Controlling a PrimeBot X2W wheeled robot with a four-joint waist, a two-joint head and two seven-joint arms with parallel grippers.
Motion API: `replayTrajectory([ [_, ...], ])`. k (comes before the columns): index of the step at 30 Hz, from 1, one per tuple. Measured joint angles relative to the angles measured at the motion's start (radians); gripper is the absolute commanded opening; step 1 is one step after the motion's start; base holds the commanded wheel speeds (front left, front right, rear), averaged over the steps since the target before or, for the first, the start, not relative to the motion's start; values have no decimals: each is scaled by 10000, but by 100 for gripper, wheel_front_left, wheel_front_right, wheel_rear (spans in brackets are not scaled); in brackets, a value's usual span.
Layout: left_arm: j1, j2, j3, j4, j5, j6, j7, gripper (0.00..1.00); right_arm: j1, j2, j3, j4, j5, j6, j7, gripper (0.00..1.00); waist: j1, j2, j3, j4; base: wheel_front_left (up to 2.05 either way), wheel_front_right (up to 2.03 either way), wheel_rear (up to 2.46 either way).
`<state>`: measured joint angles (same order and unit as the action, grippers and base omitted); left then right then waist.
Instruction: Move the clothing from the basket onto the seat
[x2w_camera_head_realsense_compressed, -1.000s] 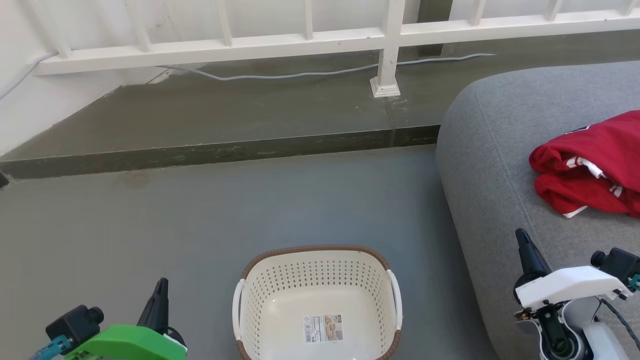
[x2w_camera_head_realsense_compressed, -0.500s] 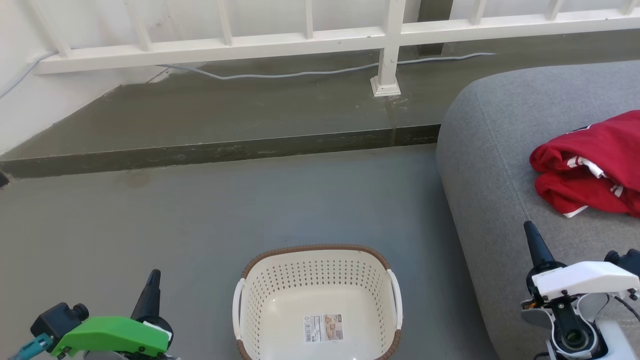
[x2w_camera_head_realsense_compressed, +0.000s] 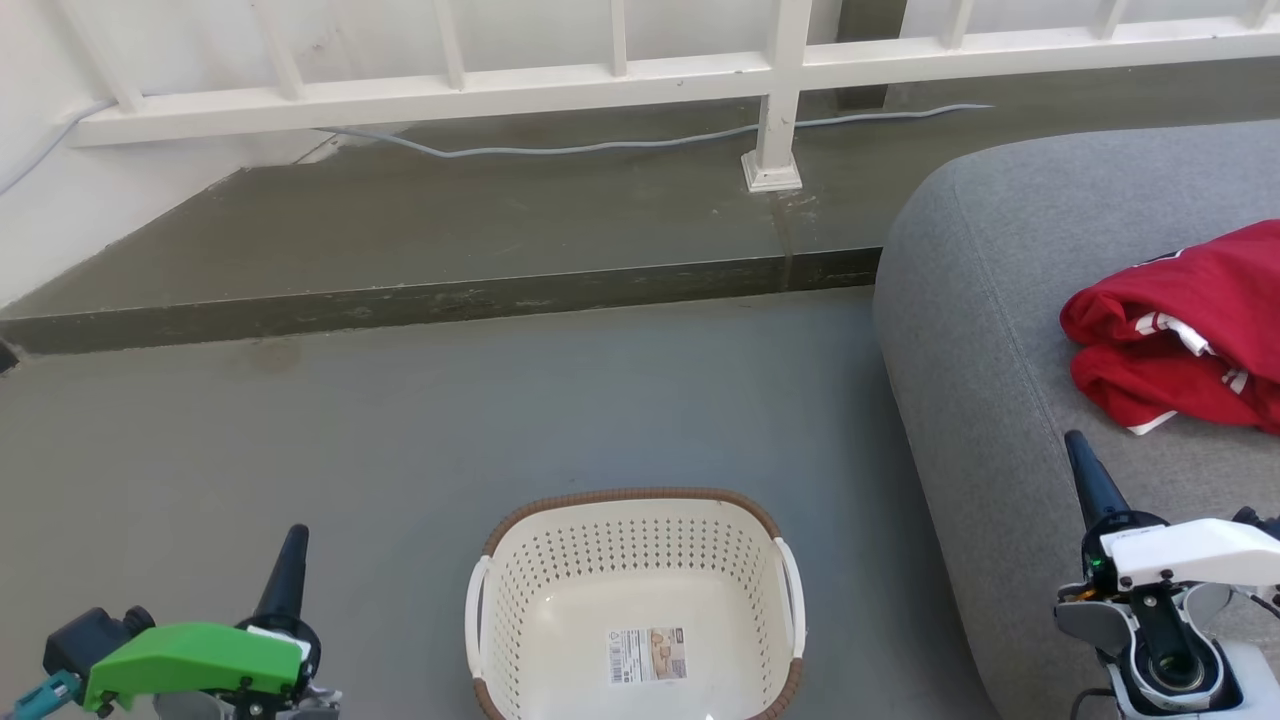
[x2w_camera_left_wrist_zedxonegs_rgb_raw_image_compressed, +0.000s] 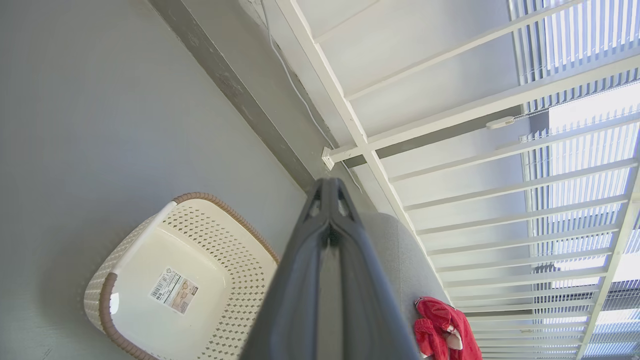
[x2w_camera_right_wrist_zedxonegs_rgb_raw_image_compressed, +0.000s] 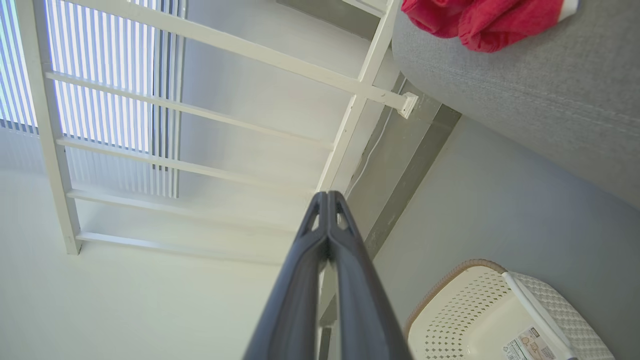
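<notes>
The soft red clothing with white trim lies heaped on the big grey fabric seat. The small cream plastic basket with holes holds no clothes, so the job isn't done yet. The left claw and right claw are both closed, holding nothing.

Basket – perf. plastic; seat – matt cloth.
</notes>
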<state>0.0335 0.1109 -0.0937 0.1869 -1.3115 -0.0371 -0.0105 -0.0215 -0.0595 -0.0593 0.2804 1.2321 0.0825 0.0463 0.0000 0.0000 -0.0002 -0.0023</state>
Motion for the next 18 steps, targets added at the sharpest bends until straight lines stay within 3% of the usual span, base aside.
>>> replayTrajectory([
  [18, -432, -67, 594, 383, -2353, -510, 313, 0, -241, 161, -539, 2, 2359, 226, 443, 0, 0, 0, 23, 12, 0, 0, 0],
])
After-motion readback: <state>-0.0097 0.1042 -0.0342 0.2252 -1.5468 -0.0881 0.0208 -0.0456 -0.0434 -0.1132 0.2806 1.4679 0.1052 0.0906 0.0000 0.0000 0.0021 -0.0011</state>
